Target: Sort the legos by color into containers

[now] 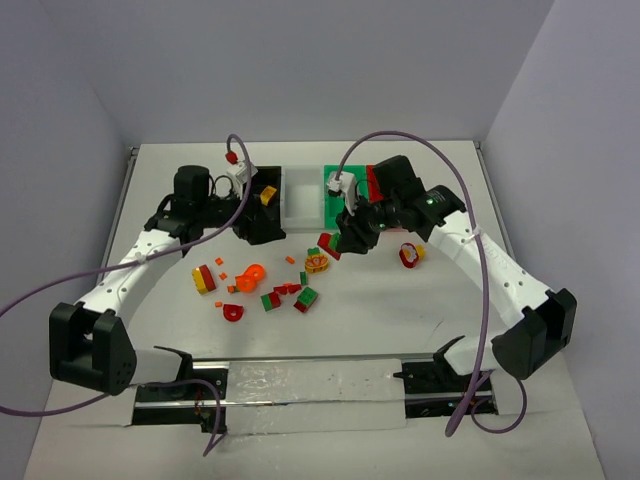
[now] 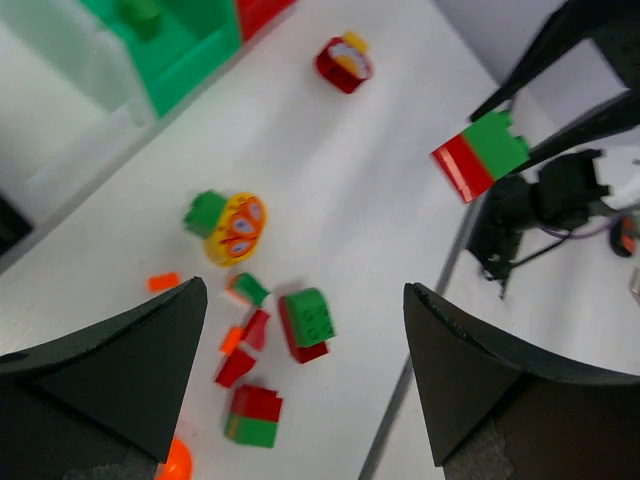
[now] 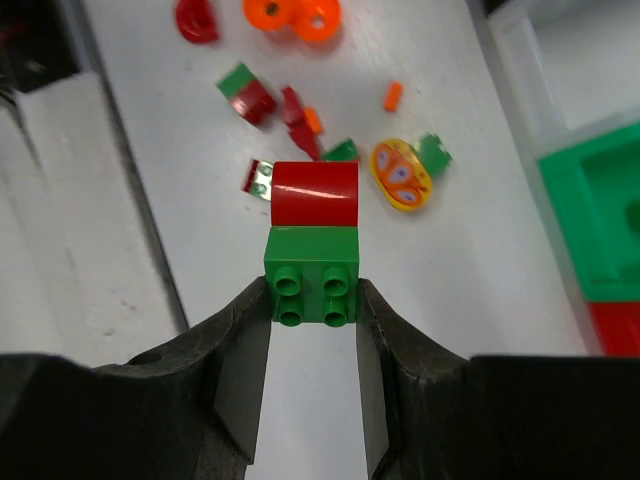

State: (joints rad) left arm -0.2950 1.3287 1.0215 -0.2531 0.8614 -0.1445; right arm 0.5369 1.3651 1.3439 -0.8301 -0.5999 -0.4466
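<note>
My right gripper (image 3: 312, 300) is shut on a stacked lego, its green brick (image 3: 312, 285) between the jaws and a red brick (image 3: 315, 193) on the far end, held above the table. From above, this right gripper (image 1: 336, 243) hangs just in front of the green bin (image 1: 338, 190). The left gripper (image 2: 305, 288) is open and holds nothing; it sits in front of the black bin (image 1: 262, 190), as the overhead view shows at left gripper (image 1: 268, 232). Below it lie a green-on-red brick (image 2: 308, 322) and a yellow round piece (image 2: 238, 228). The white bin (image 1: 300, 195) and red bin (image 1: 376, 180) complete the row.
Loose legos are scattered mid-table: a yellow-red brick (image 1: 204, 278), orange round pieces (image 1: 250, 275), a red ring (image 1: 233, 312), and a red-yellow piece (image 1: 410, 255). A metal rail (image 1: 310, 365) runs along the near edge. Walls close in on three sides.
</note>
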